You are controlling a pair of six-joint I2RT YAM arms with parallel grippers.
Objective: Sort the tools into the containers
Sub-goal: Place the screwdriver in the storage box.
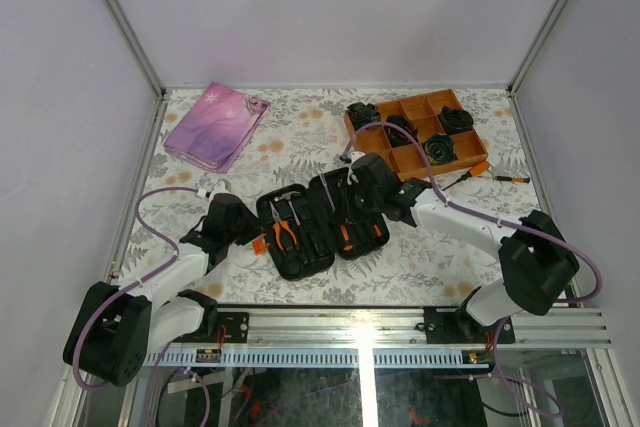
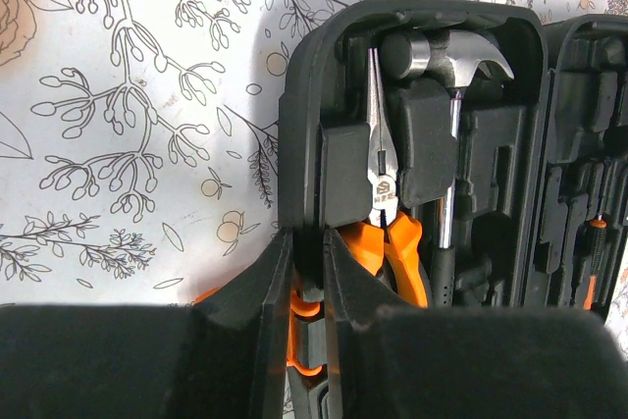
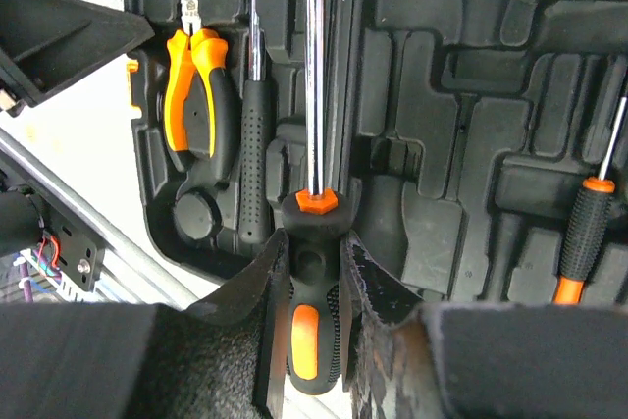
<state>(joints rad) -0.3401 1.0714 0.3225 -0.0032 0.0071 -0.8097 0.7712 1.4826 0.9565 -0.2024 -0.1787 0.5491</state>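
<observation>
Both arms (image 1: 165, 282) (image 1: 470, 222) stretch low over tool case (image 1: 300, 247); right fingers (image 3: 257, 291) pinch screwdriver (image 3: 312, 242).

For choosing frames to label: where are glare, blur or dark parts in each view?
Top external: even light, sharp, a bright streak at the bottom. Left wrist: tool case sharp, left tool dark and soft. Right wrist: glare along the screwdriver, right tool blurred.

Bright, even overhead light; faint soft shadows on the floral-print table cover (image 1: 300, 137). Wrist views: near black gripper fingers (image 2: 245, 296) blurred, black moulded plastic tool case (image 3: 442, 144) sharp but dark. Glare on chrome-shafted orange-and-black screwdriver (image 3: 313, 71) and steel hammer head (image 2: 451, 56).
</observation>
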